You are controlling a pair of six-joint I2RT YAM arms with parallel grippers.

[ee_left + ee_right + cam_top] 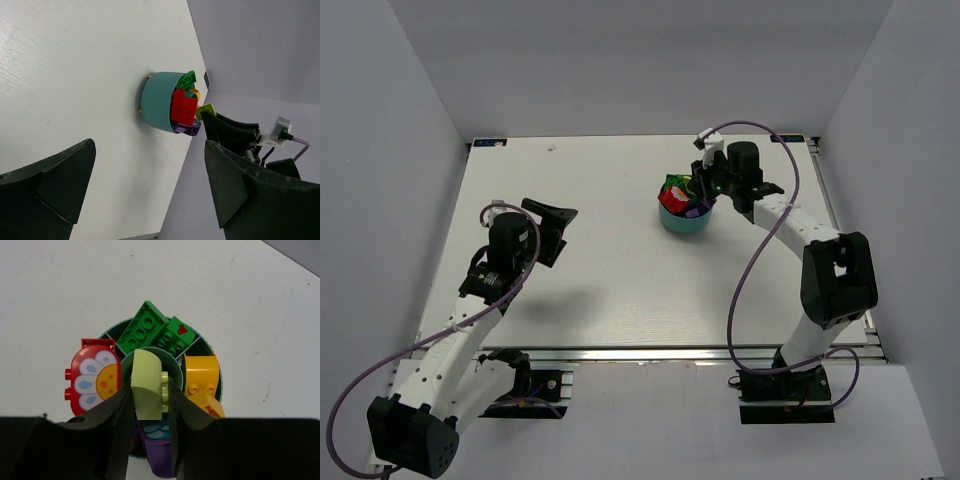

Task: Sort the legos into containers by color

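Note:
The teal bowl [676,224] [157,102] stands right of the table's middle, its rim [218,385] ringing wedge compartments. Inside lie green legos [142,330], a red flower-printed lego [92,377], orange legos [200,375] and a purple lego [157,445]. My right gripper [705,192] [150,390] is shut on a lime lego [146,387] [206,110], held just above the bowl's central cup [125,362]. My left gripper [555,228] [150,185] hangs open over bare table far to the bowl's left, with nothing between its fingers.
White walls close in the table on three sides. The table's far right edge [825,190] runs close behind the right arm. A tiny white speck [552,147] lies near the far edge.

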